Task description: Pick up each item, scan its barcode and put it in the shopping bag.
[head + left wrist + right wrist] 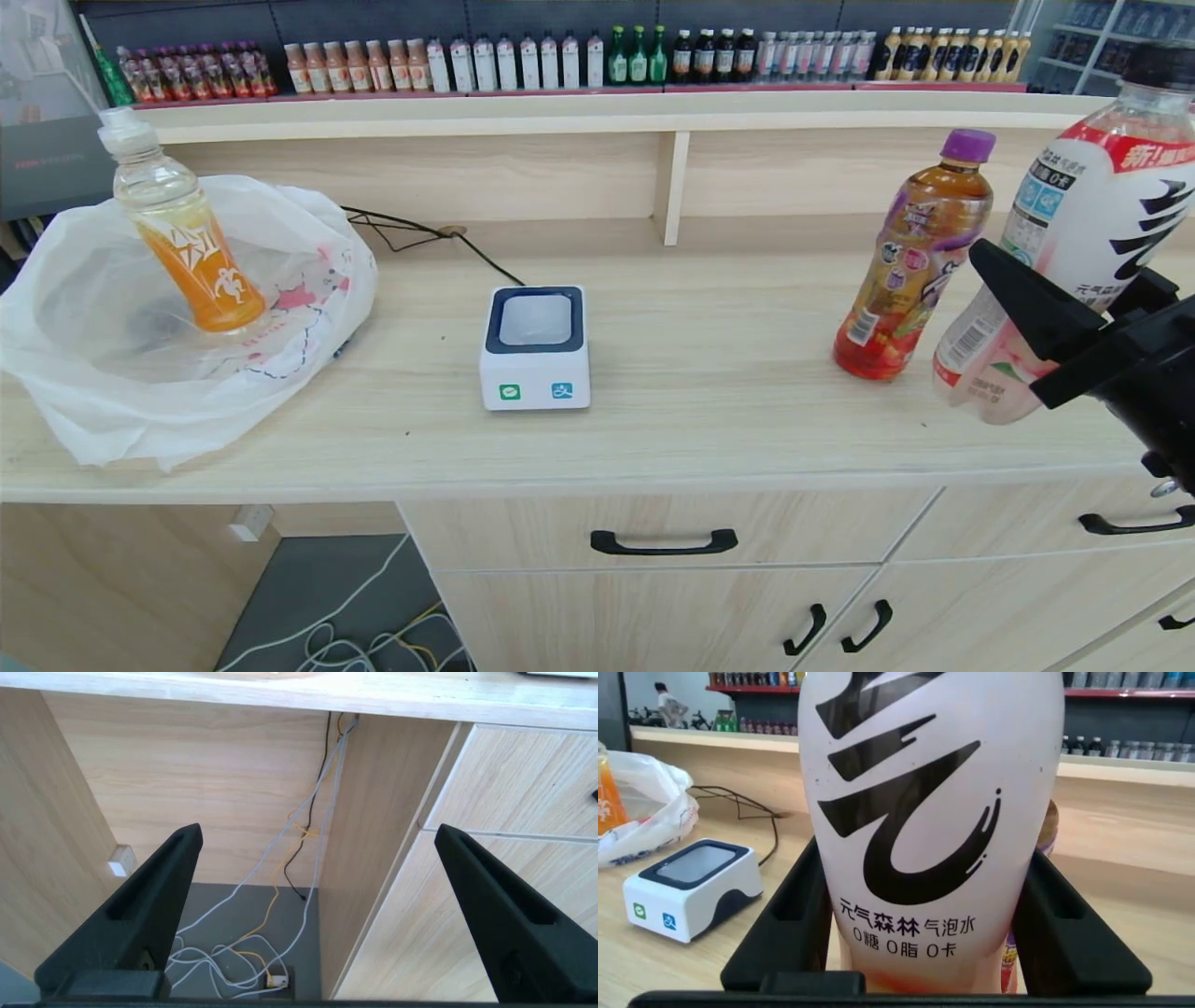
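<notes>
My right gripper (1074,350) is shut on a large white bottle (1074,224) with black brush lettering and a pink base, holding it tilted just above the counter at the far right. That white bottle (929,831) sits between the fingers (780,929) in the right wrist view. To its left an amber tea bottle (915,257) with a purple cap stands on the counter. The white barcode scanner (536,347) rests mid-counter. An orange drink bottle (182,229) leans inside the open white shopping bag (140,373) at the left. My left gripper (318,915) hangs open below the counter edge.
The scanner's black cable (420,233) runs back behind the shopping bag. A raised wooden shelf (653,121) borders the rear, with stocked drink bottles (560,61) behind. Drawers with black handles (663,541) lie under the counter; loose cables (252,952) lie on the floor.
</notes>
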Motion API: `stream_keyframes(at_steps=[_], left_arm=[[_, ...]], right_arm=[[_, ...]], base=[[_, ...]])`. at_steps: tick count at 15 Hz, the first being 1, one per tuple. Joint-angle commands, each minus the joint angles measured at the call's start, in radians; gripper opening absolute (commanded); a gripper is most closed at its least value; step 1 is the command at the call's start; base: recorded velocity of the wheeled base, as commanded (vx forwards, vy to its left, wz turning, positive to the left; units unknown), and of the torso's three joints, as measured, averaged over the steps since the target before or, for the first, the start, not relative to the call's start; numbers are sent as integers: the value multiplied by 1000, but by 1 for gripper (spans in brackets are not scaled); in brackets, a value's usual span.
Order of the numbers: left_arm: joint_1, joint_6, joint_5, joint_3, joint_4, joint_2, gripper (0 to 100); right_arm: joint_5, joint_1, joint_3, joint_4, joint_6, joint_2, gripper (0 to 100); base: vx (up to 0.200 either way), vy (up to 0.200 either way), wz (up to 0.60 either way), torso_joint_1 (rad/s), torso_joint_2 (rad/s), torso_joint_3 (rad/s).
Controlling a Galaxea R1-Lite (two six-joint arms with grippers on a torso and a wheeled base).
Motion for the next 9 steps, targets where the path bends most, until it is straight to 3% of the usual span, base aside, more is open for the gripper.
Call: stream_keyframes(at_steps=[1,9], left_arm=[[1,-2,1,0,0,0,100],[1,-2,1,0,0,0,100]], right_arm=[[-1,-1,-9,-2,-1,19,0],[-10,26,-26,-6,5,36,0]], base=[[0,200,0,-2,-2,-2],[0,200,0,1,2,4]])
